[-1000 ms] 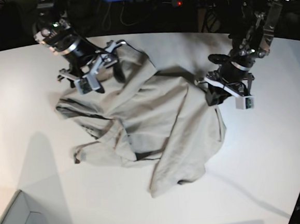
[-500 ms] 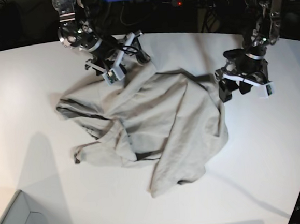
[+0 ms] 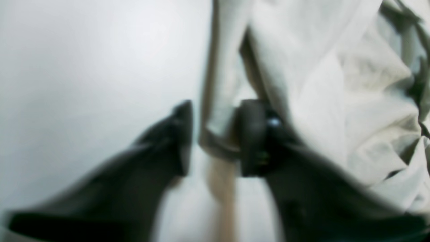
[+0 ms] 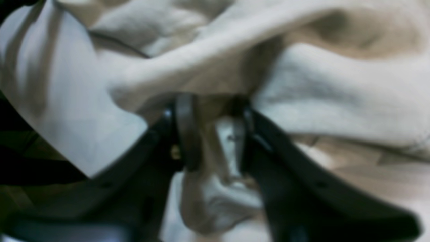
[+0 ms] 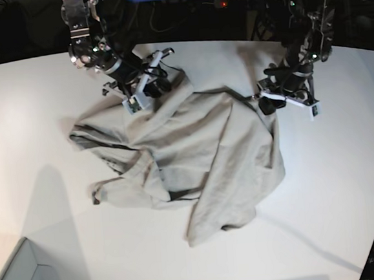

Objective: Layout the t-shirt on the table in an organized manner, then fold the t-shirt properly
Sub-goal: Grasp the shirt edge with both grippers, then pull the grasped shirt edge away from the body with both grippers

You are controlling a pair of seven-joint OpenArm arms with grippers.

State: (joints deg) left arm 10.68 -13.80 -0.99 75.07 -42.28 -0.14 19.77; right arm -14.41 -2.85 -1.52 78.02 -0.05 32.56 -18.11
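- The shirt (image 5: 195,159) lies crumpled on the table (image 5: 30,126), its bulk near the middle and reaching from about 10 o'clock down to 5 o'clock in the base view.
- We judge it light, soft and limp: it will sag and drape from any pinch, slide easily on the smooth top, and will not hold a shape by itself.
- Hems, shoulders and sleeve edges look like the places to take hold, since a doubled edge gives the pads more to bite than a single layer.
- Our left gripper (image 3: 215,137) sits at the shirt's 2 o'clock edge. A hemmed edge runs between its pads, but a gap shows on one side, so we cannot tell if it is pinching yet.
- Our right gripper (image 4: 211,131) is at the 11 o'clock edge, its pads drawn in on a ridge of cloth that bunches between them.
- Both wrist views are blurred, so contact is hard to read.
- We cannot pick out the neck or label, and folds bury the sleeves; which side faces up is unclear.
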